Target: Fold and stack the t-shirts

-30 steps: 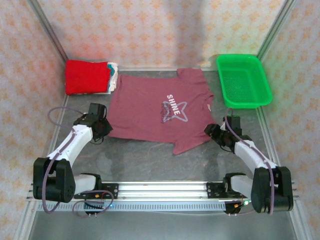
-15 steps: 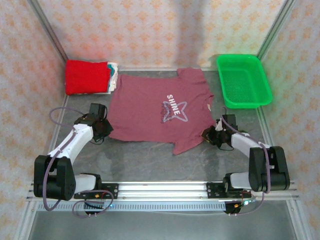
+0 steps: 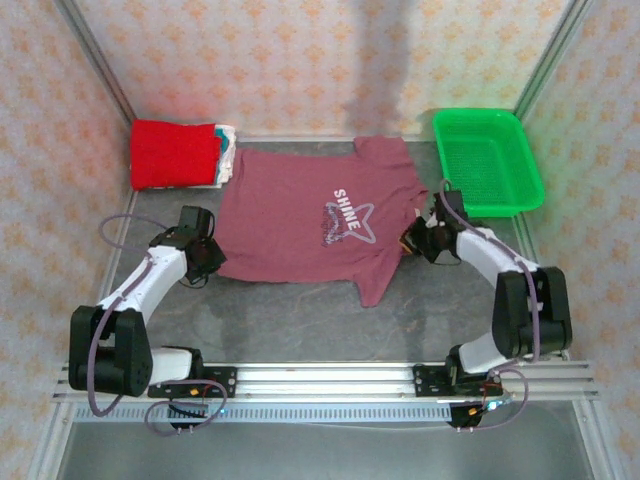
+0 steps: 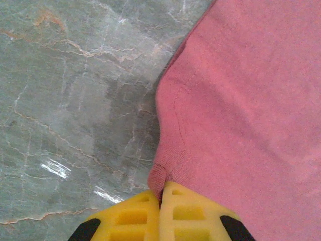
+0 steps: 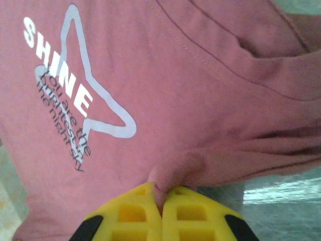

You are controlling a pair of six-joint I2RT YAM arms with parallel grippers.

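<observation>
- Top external view: the maroon t-shirt (image 3: 320, 220) lies spread print-up on the table (image 3: 300, 325), between the folded stack and the green basket (image 3: 520, 190).
- Left wrist view: the left gripper (image 4: 160, 203) is clenched on the shirt's near hem corner.
- Right wrist view: the right gripper (image 5: 160, 198) is clenched on a pinch of cloth at the shirt's right-hand edge.
- Progress: the bright red shirt (image 3: 172, 152) and the whitish ones (image 3: 229, 150) sit folded at far left. Folding of the maroon shirt appears barely begun, and stacking it remains.

I'm looking down from overhead; wrist cameras, peering closely past left hand (image 4: 160, 196) and right hand (image 5: 160, 198), are sharing the maroon t-shirt (image 3: 290, 215).
</observation>
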